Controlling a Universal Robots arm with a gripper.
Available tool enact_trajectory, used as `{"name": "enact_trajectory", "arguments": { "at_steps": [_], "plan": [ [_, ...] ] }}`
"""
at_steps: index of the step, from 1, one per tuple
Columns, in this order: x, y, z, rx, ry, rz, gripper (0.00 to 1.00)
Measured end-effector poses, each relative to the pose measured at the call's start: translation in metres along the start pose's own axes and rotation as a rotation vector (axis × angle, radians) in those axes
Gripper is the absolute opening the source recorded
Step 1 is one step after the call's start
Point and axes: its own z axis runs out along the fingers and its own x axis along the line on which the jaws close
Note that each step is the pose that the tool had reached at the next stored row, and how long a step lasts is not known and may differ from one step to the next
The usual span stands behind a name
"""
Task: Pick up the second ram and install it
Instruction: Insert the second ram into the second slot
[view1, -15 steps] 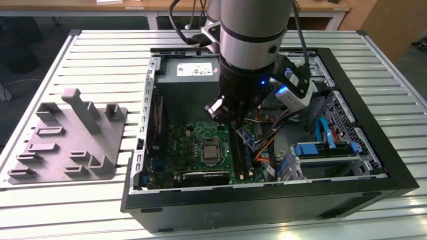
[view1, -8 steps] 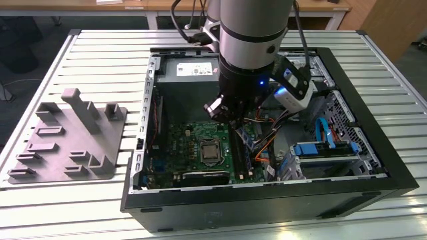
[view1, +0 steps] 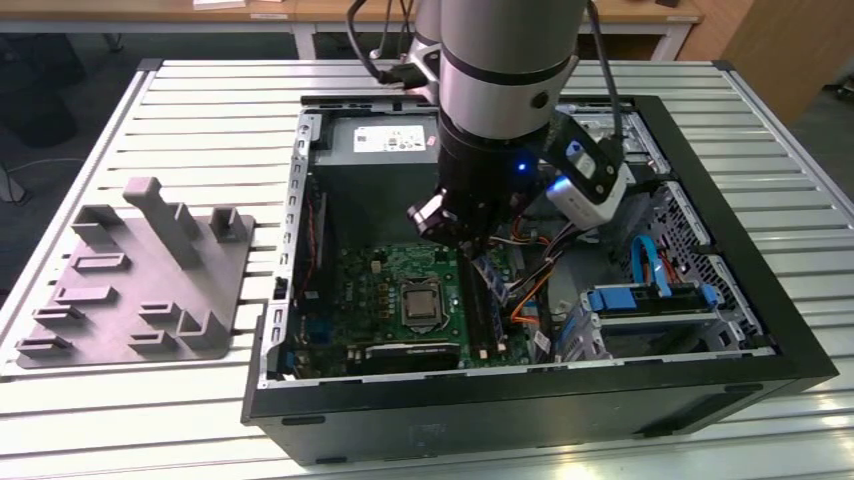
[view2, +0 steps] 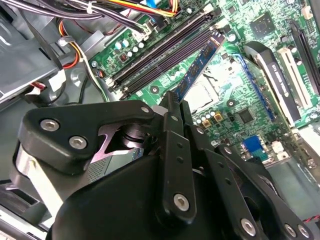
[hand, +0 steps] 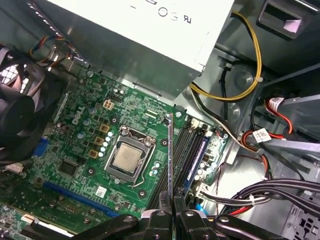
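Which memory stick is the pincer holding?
The thin second ram, seen edge-on, pinched in the pincer above the green board. The other stick, with the blue label, sits in a slot beside it.

A wide silver-grey cylindrical metal arm tube is showing in the exterior view, with a thin dark seam ringing it. Below it, a matte black cylindrical wrist section is carrying a small blue glowing light. A white and black box-shaped camera unit is sitting bolted to the wrist's side. Thin black cables are trailing alongside the tube. In the second wrist view, the black metal two-finger gripper is showing flat, bar-like linked fingers and rounded side plates. Round silver screw heads are dotting the joints and glinting against the black finish.
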Motion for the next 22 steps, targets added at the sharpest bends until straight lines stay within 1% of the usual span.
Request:
{"name": "enact_trajectory", "arguments": {
  "at_steps": [22],
  "plan": [
    [0.0000, 0.0000, 0.0000, 0.0075, -0.0044, 0.111, 0.14]
  ]
}}
